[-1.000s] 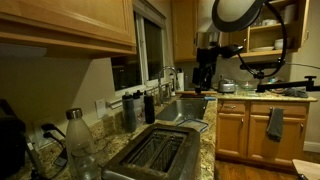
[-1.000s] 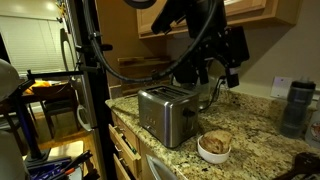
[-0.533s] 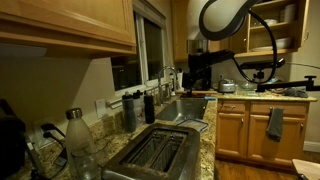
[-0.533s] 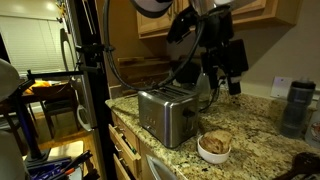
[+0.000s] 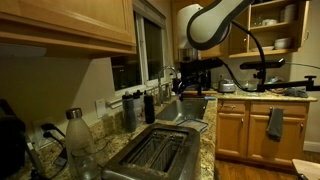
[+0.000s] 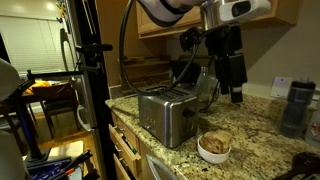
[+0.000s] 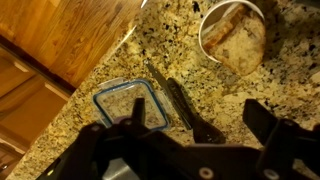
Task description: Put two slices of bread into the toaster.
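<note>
In an exterior view the toaster [image 5: 152,153] stands on the bench in the foreground with its 2 slots facing up, and the arm [image 5: 205,22] is well behind it by the sink [image 5: 186,108]. In an exterior view the hand [image 6: 237,97] hangs above the granite bench [image 6: 265,120] to the right of the toaster, while the slices of bread [image 6: 214,141] lie in a white bowl [image 6: 213,152] near the toaster. In the wrist view the hand's fingers [image 7: 110,150] are spread wide and grip nothing, with the bowl of bread, a knife [image 7: 172,98] and a clear container [image 7: 128,105] on the bench.
</note>
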Robot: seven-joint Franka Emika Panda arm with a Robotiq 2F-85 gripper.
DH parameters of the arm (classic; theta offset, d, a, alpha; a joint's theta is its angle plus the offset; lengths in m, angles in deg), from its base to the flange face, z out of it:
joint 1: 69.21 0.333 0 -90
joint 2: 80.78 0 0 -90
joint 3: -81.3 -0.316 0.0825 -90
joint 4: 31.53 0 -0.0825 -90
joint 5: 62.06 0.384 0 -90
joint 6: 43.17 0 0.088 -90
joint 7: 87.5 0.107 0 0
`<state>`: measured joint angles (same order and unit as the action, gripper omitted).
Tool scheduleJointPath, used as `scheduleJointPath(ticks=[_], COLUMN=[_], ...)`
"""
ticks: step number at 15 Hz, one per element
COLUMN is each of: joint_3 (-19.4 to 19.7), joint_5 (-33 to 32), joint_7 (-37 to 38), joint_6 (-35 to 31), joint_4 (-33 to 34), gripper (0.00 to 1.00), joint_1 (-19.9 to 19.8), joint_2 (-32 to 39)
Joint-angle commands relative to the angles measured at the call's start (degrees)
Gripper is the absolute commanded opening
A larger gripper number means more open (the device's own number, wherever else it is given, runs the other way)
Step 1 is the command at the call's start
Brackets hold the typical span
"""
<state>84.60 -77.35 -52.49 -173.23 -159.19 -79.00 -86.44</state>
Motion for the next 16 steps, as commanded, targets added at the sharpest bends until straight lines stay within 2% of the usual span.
scheduleJointPath(ticks=[1, 8, 16], joint_3=[-0.20, 0.37, 2.18], joint_5=[-0.57, 0.70, 3.91], joint_7=[6.05, 11.86, 16.10], joint_6=[-0.31, -1.03, -0.97], joint_4=[2.44, 6.76, 9.98], gripper=[1.00, 1.00, 1.00], joint_1=[1.03, 3.81, 4.40], joint_2=[3.01, 9.41, 15.27])
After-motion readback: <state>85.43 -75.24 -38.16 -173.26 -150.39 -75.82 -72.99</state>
